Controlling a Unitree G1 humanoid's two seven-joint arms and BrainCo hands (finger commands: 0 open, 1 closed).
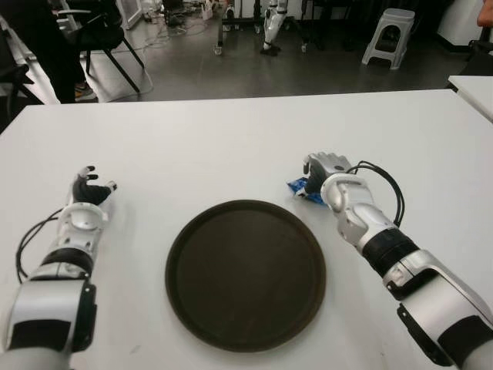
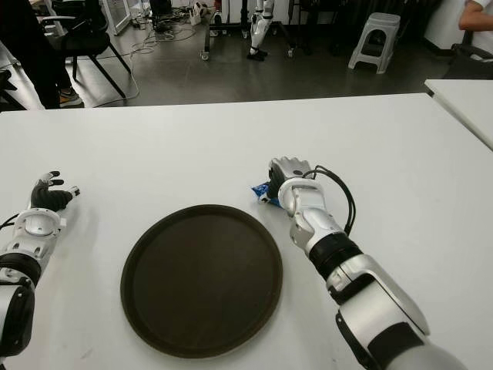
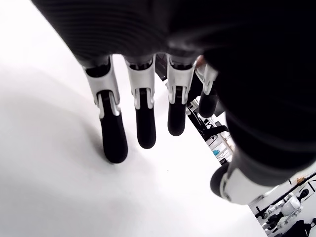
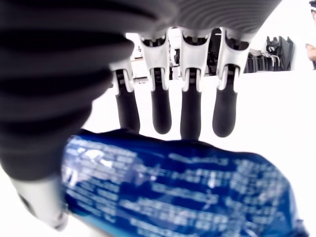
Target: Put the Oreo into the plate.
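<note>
The Oreo [image 1: 299,190] is a blue packet lying on the white table [image 1: 231,131], just beyond the upper right rim of the round dark brown plate [image 1: 245,276]. My right hand [image 1: 323,166] is over the packet's right end. In the right wrist view its fingers [image 4: 190,113] stretch straight out past the Oreo [image 4: 187,192], which fills the space under the palm, and they are not curled around it. My left hand [image 1: 91,187] shows to the left of the plate, fingers [image 3: 143,128] relaxed and holding nothing. Nothing lies in the plate.
A second white table [image 1: 474,89] begins at the far right. Beyond the table's far edge are a black chair [image 1: 96,35], a grey stool [image 1: 389,35], a standing person's dark legs [image 1: 46,54] and another robot's legs [image 1: 273,27].
</note>
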